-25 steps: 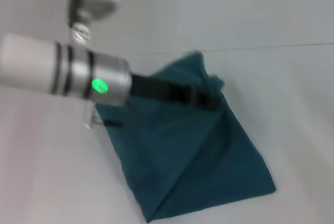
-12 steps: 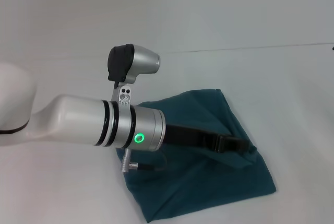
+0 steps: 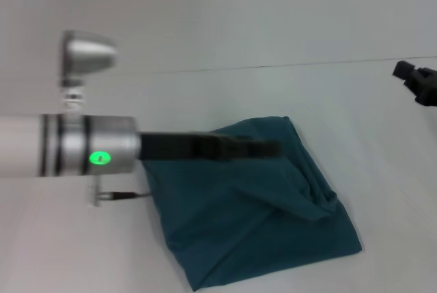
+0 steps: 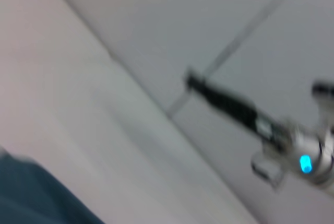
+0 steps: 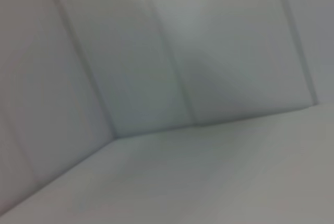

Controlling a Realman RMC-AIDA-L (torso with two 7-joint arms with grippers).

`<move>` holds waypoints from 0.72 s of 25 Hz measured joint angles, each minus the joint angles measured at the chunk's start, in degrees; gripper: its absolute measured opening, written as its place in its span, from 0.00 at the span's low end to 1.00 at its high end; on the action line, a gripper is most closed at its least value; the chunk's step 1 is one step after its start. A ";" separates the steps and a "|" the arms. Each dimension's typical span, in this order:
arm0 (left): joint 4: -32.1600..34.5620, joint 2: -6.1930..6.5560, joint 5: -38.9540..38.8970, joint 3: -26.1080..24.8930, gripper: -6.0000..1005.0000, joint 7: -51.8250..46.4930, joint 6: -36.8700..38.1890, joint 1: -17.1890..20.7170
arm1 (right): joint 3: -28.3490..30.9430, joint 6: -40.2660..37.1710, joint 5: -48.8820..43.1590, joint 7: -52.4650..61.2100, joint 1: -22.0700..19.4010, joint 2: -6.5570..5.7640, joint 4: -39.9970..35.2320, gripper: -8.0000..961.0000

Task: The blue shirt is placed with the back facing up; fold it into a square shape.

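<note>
Both hands are off the blue shirt (image 3: 252, 218), folded on the tabletop (image 3: 341, 95); left hand (image 3: 263, 148) hovers above it, probably released; right hand (image 3: 416, 82) far off, grip unclear.

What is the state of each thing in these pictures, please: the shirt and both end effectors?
blue shirt: folded into a compact, roughly square bundle, lying on the white table; a raised wrinkle runs along its right side.
left end effector: stretched over the shirt's upper part; holding nothing that shows.
right end effector: at the far right edge, away from the shirt, holding nothing.
</note>
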 joint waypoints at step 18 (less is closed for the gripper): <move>10.80 0.40 14.46 -26.73 0.91 18.35 13.07 14.35 | 3.07 -40.35 -40.07 52.45 8.45 0.22 -45.50 0.47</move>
